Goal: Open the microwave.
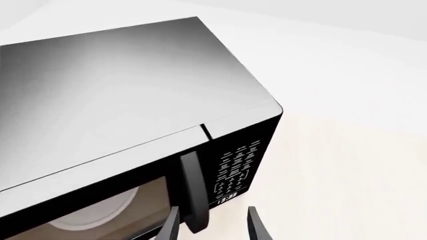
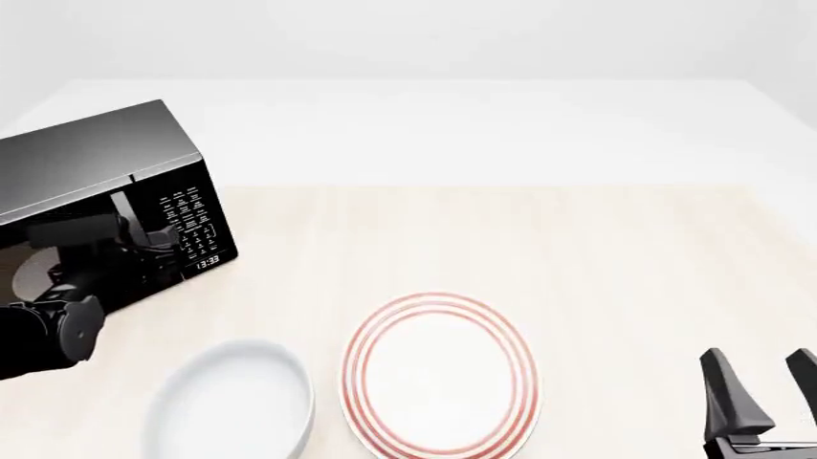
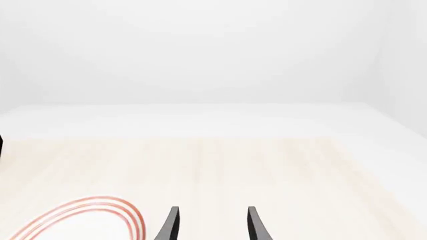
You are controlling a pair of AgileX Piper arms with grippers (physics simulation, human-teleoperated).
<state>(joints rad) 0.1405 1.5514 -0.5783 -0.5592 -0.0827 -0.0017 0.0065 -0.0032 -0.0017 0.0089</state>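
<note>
So the left gripper [image 1: 212, 226] is the one doing the work here. Its fingers are spread apart, and in the left wrist view the microwave's vertical bar handle [image 1: 193, 192] sits between them, nearer one finger than the other. I can't tell if either finger is actually touching the bar yet, but nothing's pinched. The microwave [image 2: 109, 206] itself is right up against that gripper, at the left end of the table [image 2: 613, 249], and the door looks closed or very nearly so: there's just a thin seam in the top edge by the handle.

My read: this is the lining-up-on-the-handle step. The next move probably calls for closing the fingers on the bar, then pulling back in an arc around the hinge side rather than straight out, otherwise the grip could slip off or drag the whole oven.

Just beyond the handle is the keypad [image 1: 237, 167] with white markings, too small to read. The little clock [image 2: 207, 260] below it looks like 13:33, bit blurry though. No brand name I can make out.

Further out there's a white bowl [image 2: 230, 402] and a red-ringed plate [image 2: 441, 375]. The right gripper [image 2: 763, 382] is well away on the far side of the plate, fingers spread, holding nothing.
</note>
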